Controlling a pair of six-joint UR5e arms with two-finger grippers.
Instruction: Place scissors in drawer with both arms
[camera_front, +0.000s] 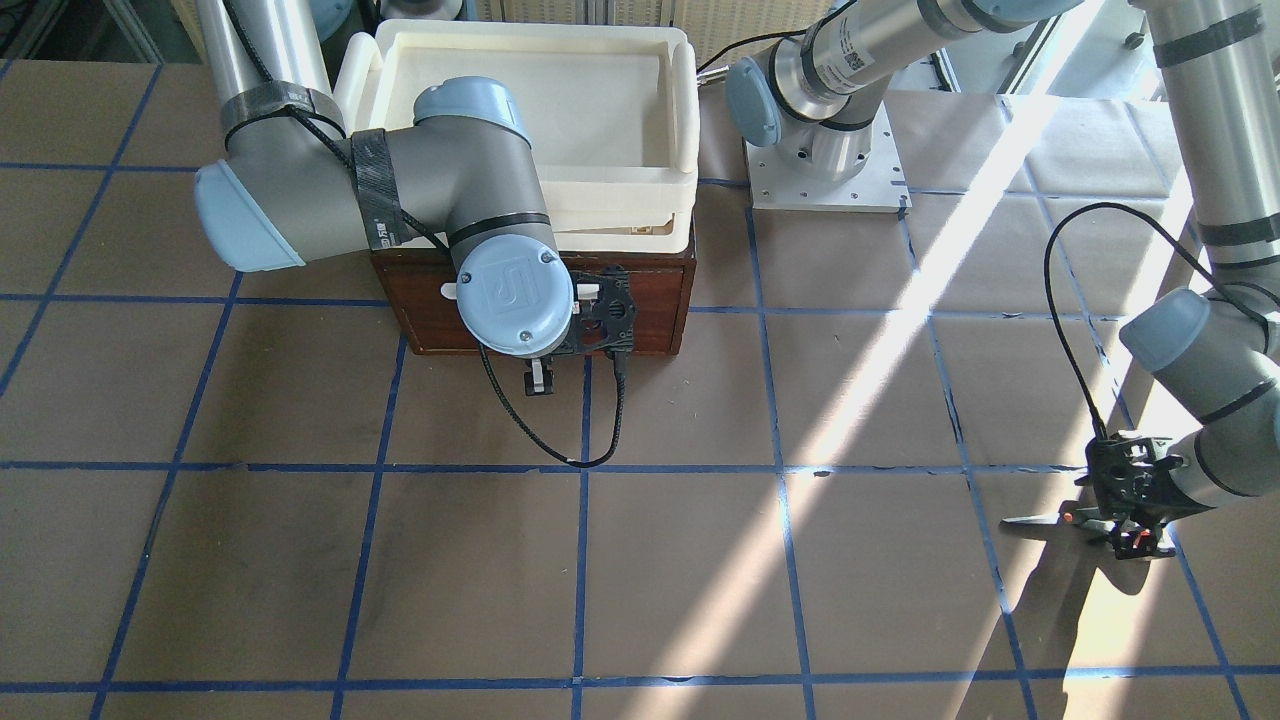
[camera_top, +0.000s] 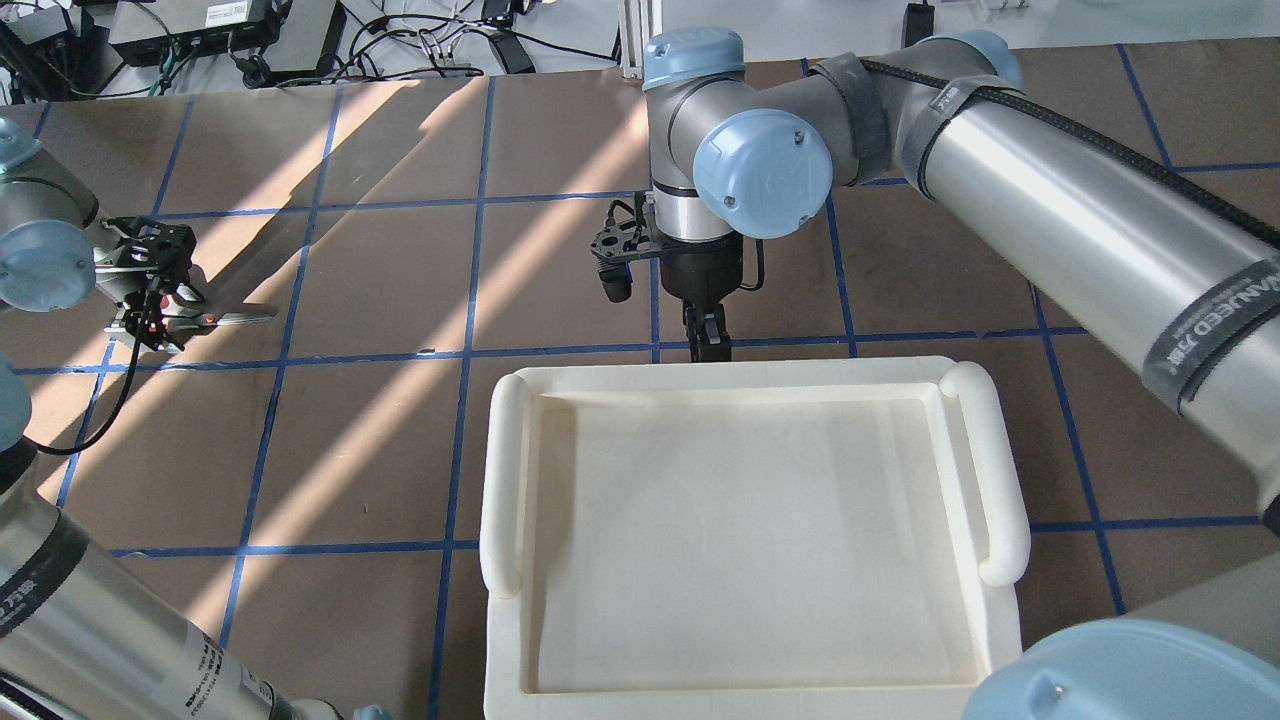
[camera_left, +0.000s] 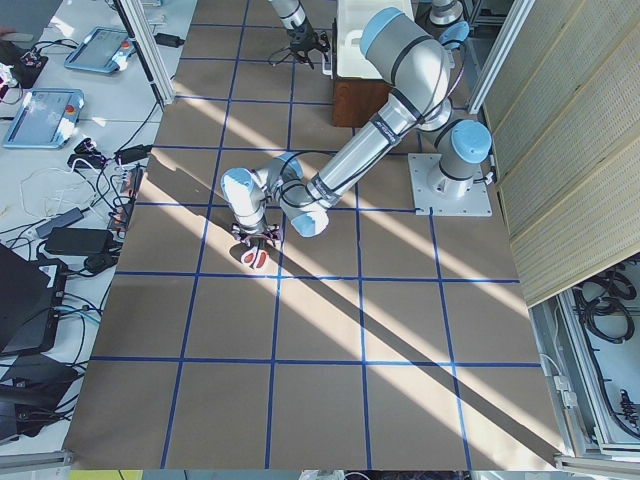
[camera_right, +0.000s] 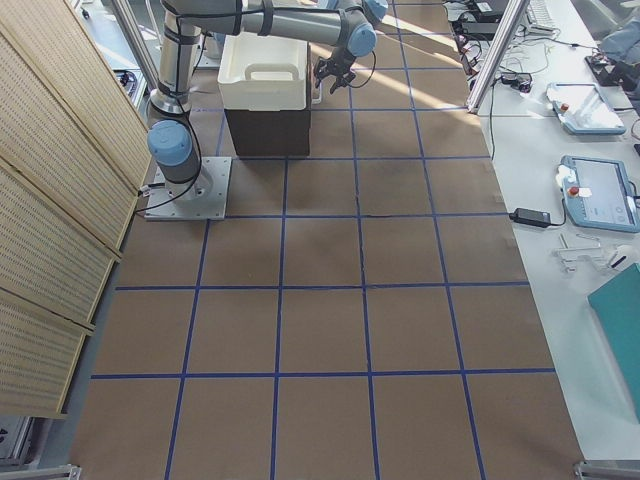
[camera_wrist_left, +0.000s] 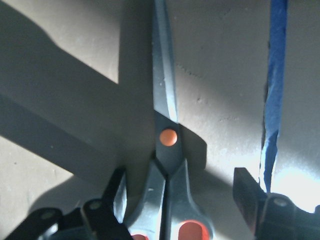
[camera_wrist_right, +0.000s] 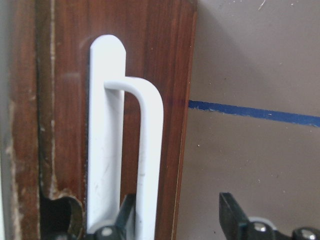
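the left gripper (camera_wrist_left: 181, 180) is down at the table (camera_front: 700, 560) with its jaws apart, one black finger (camera_wrist_left: 116, 190) on each side of the scissors (camera_wrist_left: 168, 150). the finger on the wrist view's left sits just beside the grey handles; the other stands a little off them, with bare table between. nothing is clamped. the scissors lie flat, their blades shut and pointing straight away from the gripper, the red pivot dot just ahead of the fingertips and the red-lined loops back between the fingers. a blue tape line (camera_wrist_left: 275, 75) runs along the table just outside the finger on the wrist view's right. part of the blades lies in shadow and part in a stripe of sun.

the right gripper (camera_wrist_right: 176, 201) is also open, at the dark wooden front of the drawer (camera_front: 655, 300). the white handle (camera_wrist_right: 150, 150) passes between its fingers, close to one finger and well clear of the other; whether that near finger touches it is hard to tell. the drawer is shut. a cream tray (camera_top: 510, 480) rests on top of the drawer's box, just behind and above this gripper.

the scissors and the left gripper are well apart from the drawer and the right gripper, off toward the robot's left side of the table.
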